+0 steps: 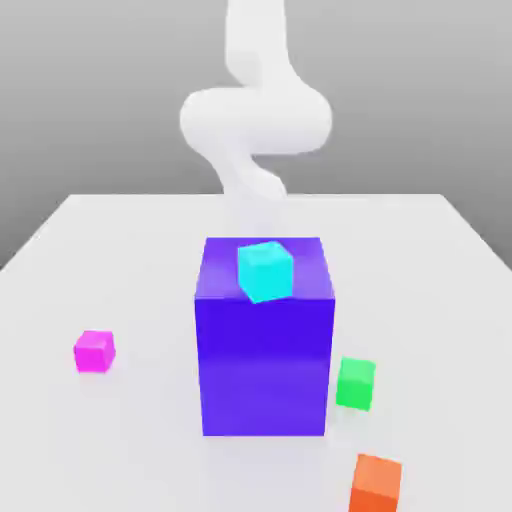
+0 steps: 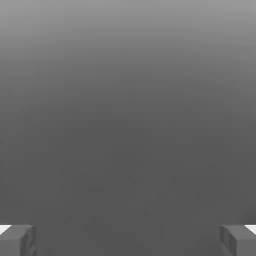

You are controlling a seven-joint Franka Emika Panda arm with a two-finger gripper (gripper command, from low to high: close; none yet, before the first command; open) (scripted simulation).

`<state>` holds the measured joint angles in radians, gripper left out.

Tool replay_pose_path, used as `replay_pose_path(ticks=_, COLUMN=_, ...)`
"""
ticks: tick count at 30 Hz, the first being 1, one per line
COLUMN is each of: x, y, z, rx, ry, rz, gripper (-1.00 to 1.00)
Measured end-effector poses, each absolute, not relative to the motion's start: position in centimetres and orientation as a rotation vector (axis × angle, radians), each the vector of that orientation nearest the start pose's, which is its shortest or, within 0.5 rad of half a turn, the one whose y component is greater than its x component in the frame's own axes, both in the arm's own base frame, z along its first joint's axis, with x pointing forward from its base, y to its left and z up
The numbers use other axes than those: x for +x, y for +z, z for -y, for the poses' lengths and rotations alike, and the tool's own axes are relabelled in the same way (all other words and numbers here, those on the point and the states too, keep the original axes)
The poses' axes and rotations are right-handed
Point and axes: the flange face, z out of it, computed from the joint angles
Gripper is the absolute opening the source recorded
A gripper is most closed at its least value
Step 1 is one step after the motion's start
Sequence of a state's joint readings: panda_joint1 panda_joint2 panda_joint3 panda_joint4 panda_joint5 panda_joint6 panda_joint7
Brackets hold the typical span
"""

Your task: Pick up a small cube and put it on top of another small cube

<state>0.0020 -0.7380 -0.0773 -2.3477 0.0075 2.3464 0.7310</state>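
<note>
Claw spread wide, holding nothing; two grey fingertips seen at opposite edges of the hand view with bare grey background between them. White arm rising at the far side of the table in the exterior view, curled back on itself above and behind the big blue box.

Pink cube resting on the table, well off to the exterior view's left of the blue box, far from the arm and nowhere near the fingers. Green cube on the table just beside the blue box, on the exterior view's right, apart from the pink one with the box between them. Both flat on one face, equal-sided with no long axis, each turned slightly so a corner edge faces the camera.

Cyan cube perched on top of the blue box near its front edge. Orange cube on the table nearest the camera, near the green one.
</note>
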Motion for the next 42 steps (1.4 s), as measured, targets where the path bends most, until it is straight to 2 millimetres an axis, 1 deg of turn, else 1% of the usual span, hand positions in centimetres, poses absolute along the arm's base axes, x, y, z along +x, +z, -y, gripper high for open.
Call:
replay_pose_path(ticks=2, x=38.8, y=63.0, z=6.8, rx=-2.5, ry=-0.882, rz=-1.082, gripper=0.0)
replay_pose_path(ticks=5, x=40.3, y=57.2, z=10.6, rx=-2.543, ry=-0.784, rz=-1.114, gripper=0.0)
replay_pose_path(ticks=8, x=40.9, y=51.2, z=14.0, rx=-2.586, ry=-0.686, rz=-1.143, gripper=0.0)
replay_pose_path(ticks=11, x=40.5, y=45.3, z=16.9, rx=-2.629, ry=-0.587, rz=-1.17, gripper=0.0)
replay_pose_path(ticks=14, x=39.2, y=39.6, z=19.3, rx=-2.671, ry=-0.487, rz=-1.195, gripper=0.0)
replay_pose_path(ticks=17, x=37.0, y=34.3, z=21.3, rx=-2.711, ry=-0.388, rz=-1.218, gripper=0.0)
replay_pose_path(ticks=21, x=33.1, y=28.0, z=23.4, rx=-2.763, ry=-0.257, rz=-1.248, gripper=0.0)
replay_pose_path(ticks=24, x=29.5, y=24.2, z=24.6, rx=-2.8, ry=-0.16, rz=-1.268, gripper=0.0)
replay_pose_path(ticks=26, x=26.8, y=22.0, z=25.2, rx=-2.824, ry=-0.097, rz=-1.283, gripper=0.0)
replay_pose_path(ticks=28, x=23.5, y=20.1, z=26.1, rx=-2.835, ry=-0.035, rz=-1.325, gripper=0.0)
replay_pose_path(ticks=29, x=22.9, y=19.7, z=26.2, rx=-2.843, ry=-0.019, rz=-1.325, gripper=0.0)
replay_pose_path(ticks=32, x=22.6, y=19.2, z=26.5, rx=-2.86, ry=-0.011, rz=-1.315, gripper=0.0)
replay_pose_path(ticks=37, x=23.1, y=18.7, z=27.1, rx=-2.877, ry=-0.02, rz=-1.303, gripper=0.0)
replay_pose_path(ticks=42, x=23.2, y=17.7, z=27.6, rx=-2.882, ry=-0.026, rz=-1.305, gripper=0.0)
